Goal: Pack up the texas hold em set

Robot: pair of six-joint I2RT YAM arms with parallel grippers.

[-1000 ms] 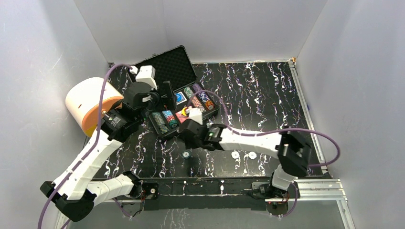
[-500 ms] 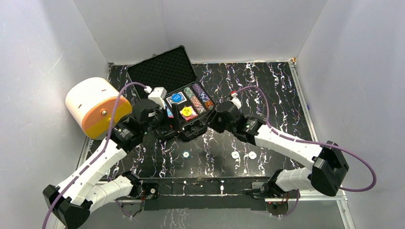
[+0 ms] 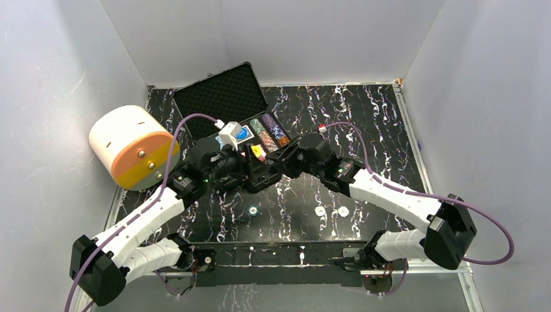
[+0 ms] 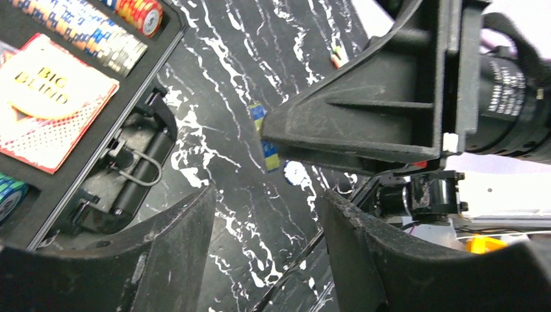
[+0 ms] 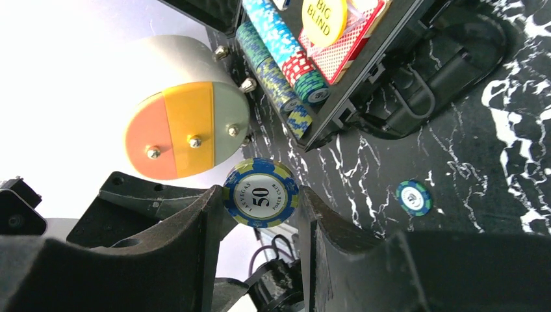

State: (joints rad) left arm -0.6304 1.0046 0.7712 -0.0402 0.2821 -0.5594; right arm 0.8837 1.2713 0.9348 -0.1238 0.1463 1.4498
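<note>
– Black case [image 3: 221, 97], lid thrown back, sits far and left of centre on the bench [image 3: 364, 130]. How far along is the packing, would you say?

– Most of the way, I'd judge. Rows of chips already lie in the foam slots. The red card deck [image 5: 354, 49] is in its pocket with the yellow button [image 5: 323, 16] resting on it. What's left is the stray chips, then the lid and the latches.

– Count the strays.

– Four. Three lie loose on the bench, nearer than the case: a dark chip [image 3: 252, 210] and, to its right, a white chip [image 3: 319, 211] and a second white chip [image 3: 342, 210]. The fourth, a blue-and-yellow chip [image 5: 260, 193], is pinched by its edges between the right fingers [image 5: 188, 260], in the air just near of the case's front edge.

– And the left fingers [image 4: 162, 260]?

– Standing apart with nothing between them. Their tips point at that same chip, close to it but not touching, as far as I can see.

– The rest?

– One case, two decks, two buttons. The packed chips overlap too much to count. One white-and-orange cylinder [image 3: 130, 146] sits at the left, no part of the set.
</note>
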